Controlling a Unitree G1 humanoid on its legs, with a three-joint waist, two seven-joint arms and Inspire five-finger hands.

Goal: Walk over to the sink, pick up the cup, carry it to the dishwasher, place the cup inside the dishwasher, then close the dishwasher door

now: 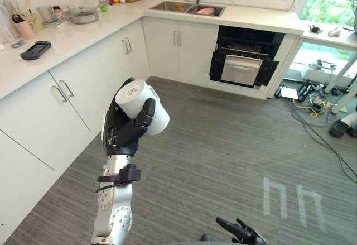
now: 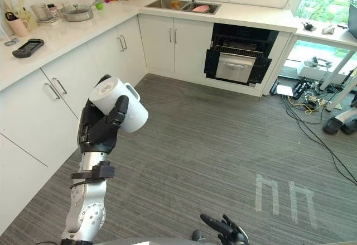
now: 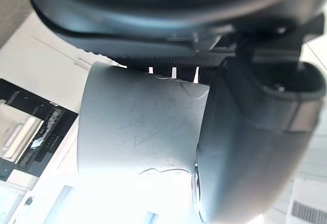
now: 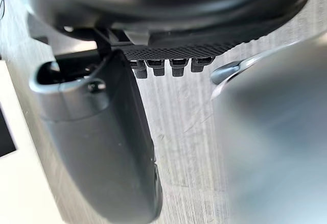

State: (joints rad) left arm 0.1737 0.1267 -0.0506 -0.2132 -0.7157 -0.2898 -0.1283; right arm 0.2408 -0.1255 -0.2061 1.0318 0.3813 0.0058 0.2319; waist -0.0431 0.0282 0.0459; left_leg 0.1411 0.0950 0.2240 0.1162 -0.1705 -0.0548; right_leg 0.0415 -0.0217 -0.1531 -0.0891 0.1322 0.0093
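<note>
My left robot hand (image 1: 125, 130) curls round the smooth white cylindrical cup (image 1: 140, 102), tipped above the grey ribbed floor (image 1: 223, 144). My right robot hand (image 1: 242, 233) hangs spread. The black dishwasher (image 1: 245, 61) stands open.

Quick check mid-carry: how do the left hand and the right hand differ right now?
The left hand is raised beside the cabinets; the right hand hangs low near the view's bottom edge. The left hand's fingers and thumb curl round the white cup, tipped on its side; the right hand's fingers are straight and hold nothing. Both are dark and over the grey floor, short of the open dishwasher.
</note>
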